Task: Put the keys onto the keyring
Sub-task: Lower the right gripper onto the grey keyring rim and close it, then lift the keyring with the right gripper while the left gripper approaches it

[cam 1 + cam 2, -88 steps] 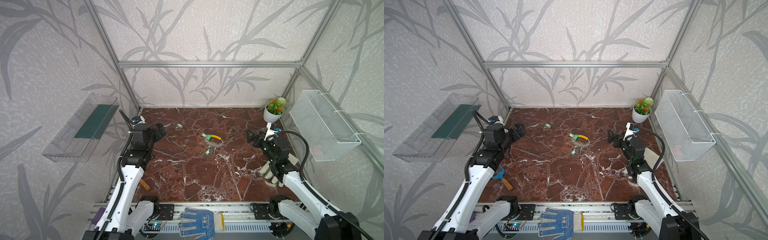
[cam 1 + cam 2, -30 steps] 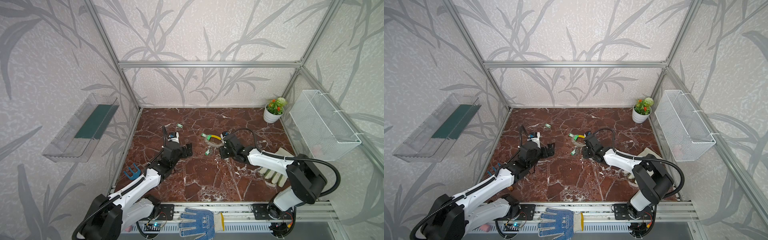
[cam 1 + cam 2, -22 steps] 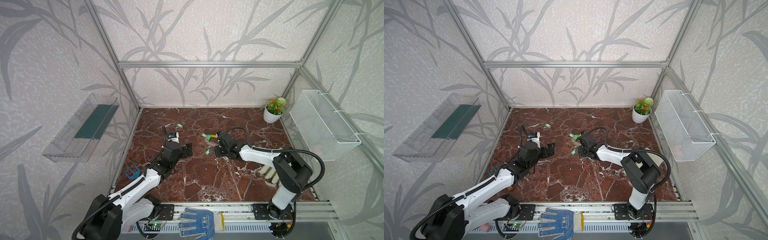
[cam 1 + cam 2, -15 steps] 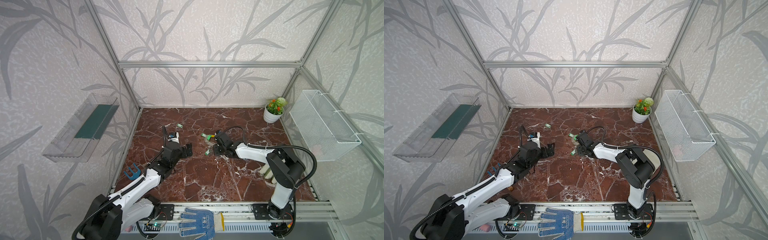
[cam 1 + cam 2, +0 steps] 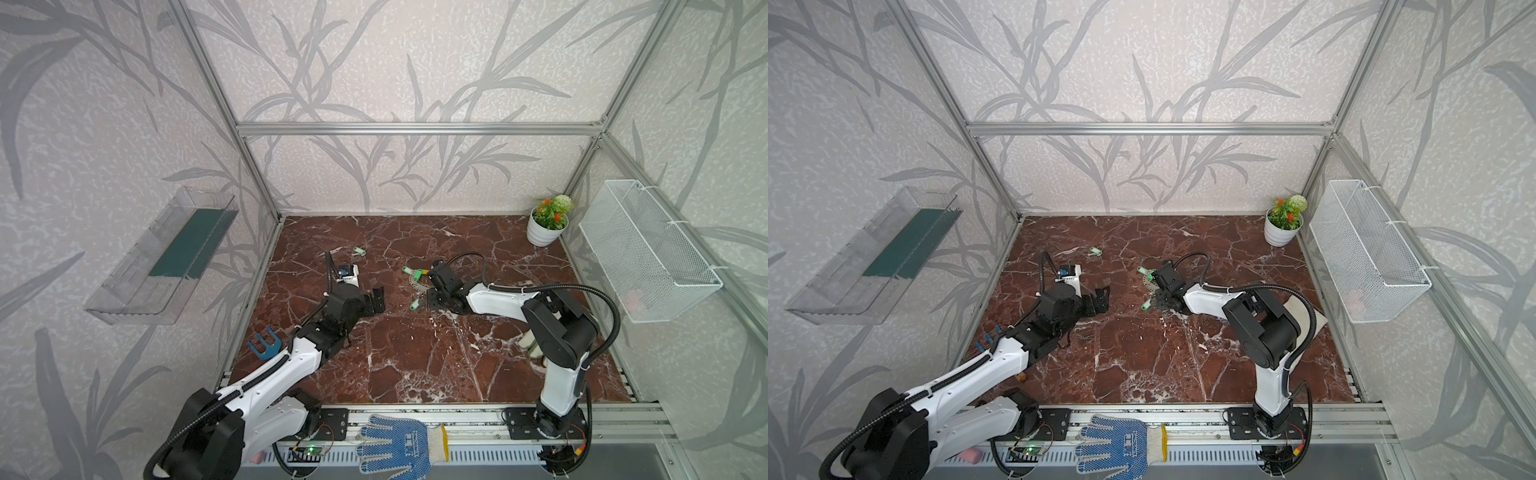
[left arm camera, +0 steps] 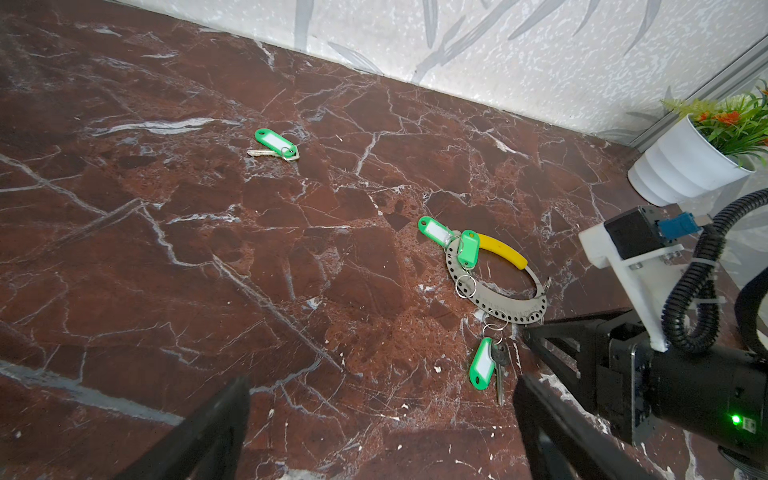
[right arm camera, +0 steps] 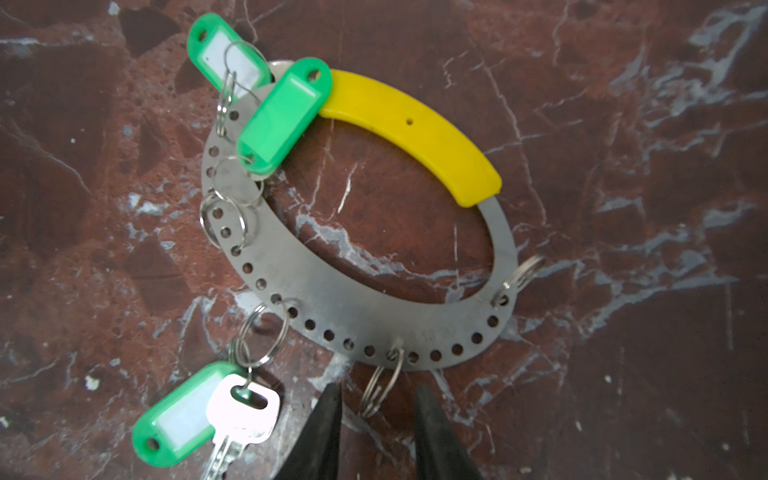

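Right pincer (image 7: 376,401) is narrow, down at the bench (image 5: 415,357), its tips straddling a small split ring (image 7: 380,386) on the keyring (image 7: 353,320) (a gap shows on either side, no pinch). The keyring lies flat mid-bench with green-tagged keys (image 7: 183,415) hooked on. Left pincer (image 6: 380,390) is spread wide, well apart. A loose key (image 6: 274,146) lies toward the far edge, and open marble runs to the near edge.

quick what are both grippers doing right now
left gripper: wide open, empty
right gripper: slightly open, straddling a small ring on the keyring, not holding it
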Available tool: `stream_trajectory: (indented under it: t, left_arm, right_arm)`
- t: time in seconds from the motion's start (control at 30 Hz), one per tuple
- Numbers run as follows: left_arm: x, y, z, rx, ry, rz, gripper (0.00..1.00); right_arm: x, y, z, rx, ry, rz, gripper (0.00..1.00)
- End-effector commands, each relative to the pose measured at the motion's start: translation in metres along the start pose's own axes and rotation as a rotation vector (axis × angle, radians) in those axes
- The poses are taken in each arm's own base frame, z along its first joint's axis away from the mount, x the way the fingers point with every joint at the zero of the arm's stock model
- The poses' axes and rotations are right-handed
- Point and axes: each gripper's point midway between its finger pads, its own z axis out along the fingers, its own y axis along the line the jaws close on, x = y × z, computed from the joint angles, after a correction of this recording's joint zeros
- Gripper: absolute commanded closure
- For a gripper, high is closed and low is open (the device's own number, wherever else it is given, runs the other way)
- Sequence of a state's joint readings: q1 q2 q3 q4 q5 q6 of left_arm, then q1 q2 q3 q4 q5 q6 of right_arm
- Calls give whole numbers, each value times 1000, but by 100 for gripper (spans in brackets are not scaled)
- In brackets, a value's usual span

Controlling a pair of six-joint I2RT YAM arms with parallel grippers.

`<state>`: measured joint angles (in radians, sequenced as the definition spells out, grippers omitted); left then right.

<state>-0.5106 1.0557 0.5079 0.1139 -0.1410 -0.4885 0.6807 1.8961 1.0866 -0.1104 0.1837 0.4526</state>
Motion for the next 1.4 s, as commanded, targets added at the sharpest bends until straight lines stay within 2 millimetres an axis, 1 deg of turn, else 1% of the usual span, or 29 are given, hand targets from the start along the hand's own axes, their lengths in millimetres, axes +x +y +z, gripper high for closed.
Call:
stream_trajectory:
  t: [0.0, 0.13, 0.23, 0.27, 0.3, 0.4, 0.43, 0.53, 0.63, 0.8, 0.83, 0.9, 1.1, 1.23, 1.33, 1.37]
  left_arm:
    - [-4, -1, -2, 1, -27, 10, 1]
    - [-4, -2, -1, 4, -23, 13, 1]
    - [-3, -1, 0, 2, -19, 17, 1]
    - [-3, -1, 0, 2, -19, 18, 1]
    - [-3, -1, 0, 1, -20, 18, 1]
    - [-4, -2, -1, 1, -22, 18, 1]
    - [-3, -2, -1, 2, -21, 18, 1]
    - [-4, -2, -1, 3, -22, 18, 1]
    - [-4, -2, -1, 4, -22, 18, 1]
    - [-4, -4, -2, 13, -24, 19, 1]
    - [-4, -4, -2, 13, -25, 21, 1]
    - [-4, -3, -3, 11, -28, 21, 1]
    - [-7, -4, -6, 16, -40, 26, 1]
    - [-9, -7, -7, 25, -44, 28, 1]
    - [-10, -21, -10, 104, -49, 26, 1]
    - [-11, -28, -11, 146, -51, 22, 1]
  right_arm:
    - [-10, -3, 4, 21, -19, 9, 69]
    - [-12, -5, 7, 20, -17, 11, 70]
    - [-11, -6, 11, 16, 3, 14, 86]
    - [-10, -5, 11, 11, 12, 14, 89]
    - [-9, -5, 11, 6, 23, 12, 89]
    - [-10, -3, 6, -9, 24, 13, 95]
    - [-10, -3, 4, -11, 21, 13, 100]
    - [-15, -3, -7, -19, -4, 10, 100]
    - [-22, -4, -22, -30, -36, -1, 100]
    - [-34, -1, -53, -68, -104, -45, 100]
    - [-40, 1, -64, -83, -130, -54, 100]
    - [-45, 5, -80, -112, -166, -90, 100]
    - [-52, 19, -125, -225, -277, -187, 100]
    - [-51, 27, -151, -287, -322, -243, 100]
    - [-49, 38, -171, -377, -363, -277, 100]
    - [-47, 43, -179, -425, -388, -290, 100]
